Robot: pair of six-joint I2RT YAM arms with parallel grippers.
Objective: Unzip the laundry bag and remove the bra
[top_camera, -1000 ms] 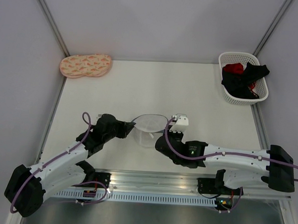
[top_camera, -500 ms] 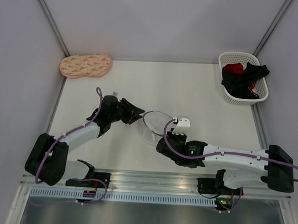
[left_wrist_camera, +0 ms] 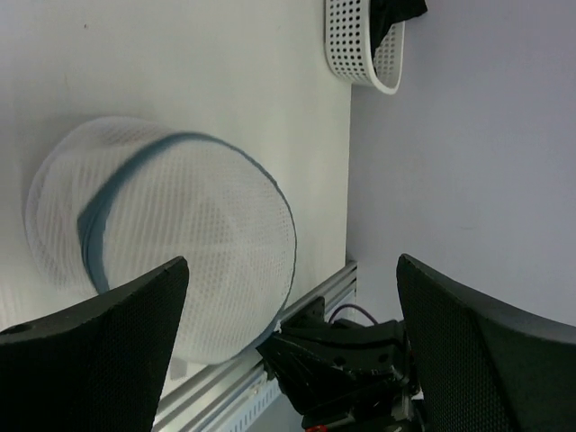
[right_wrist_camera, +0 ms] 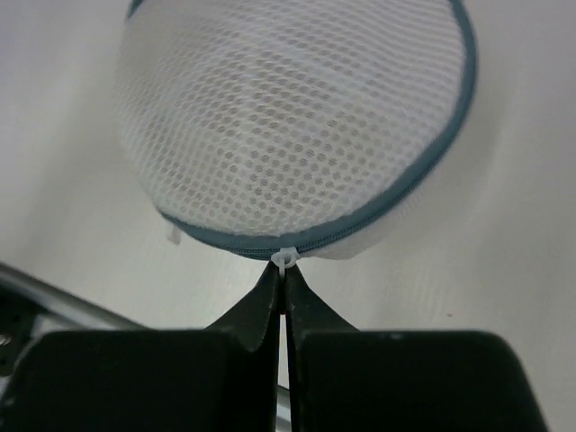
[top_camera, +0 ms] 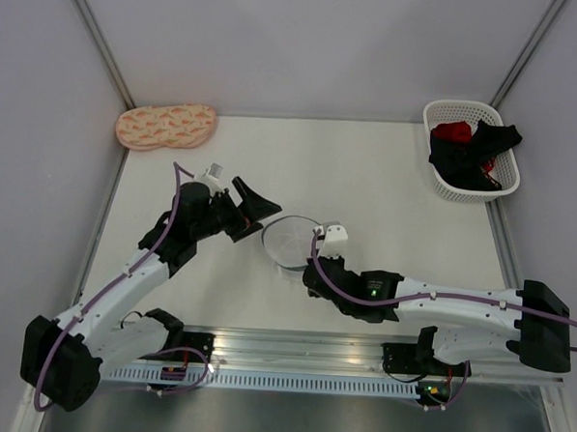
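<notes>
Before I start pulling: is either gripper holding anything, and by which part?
Right gripper pinches the laundry bag by its white zipper pull; left gripper is open, holding nothing.

A peach two-lobed pad (top_camera: 165, 126) with orange prints is seen at the upper left of the top view, laid on the white table (top_camera: 368, 172) near its back edge. A white lattice basket (top_camera: 464, 194) is placed at the upper right. Black garments (top_camera: 465, 162) and a red one (top_camera: 454, 132) are heaped inside, with black cloth draped over the rim.

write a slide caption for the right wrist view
Right pincer shut on the zipper pull of the mesh laundry bag
</notes>
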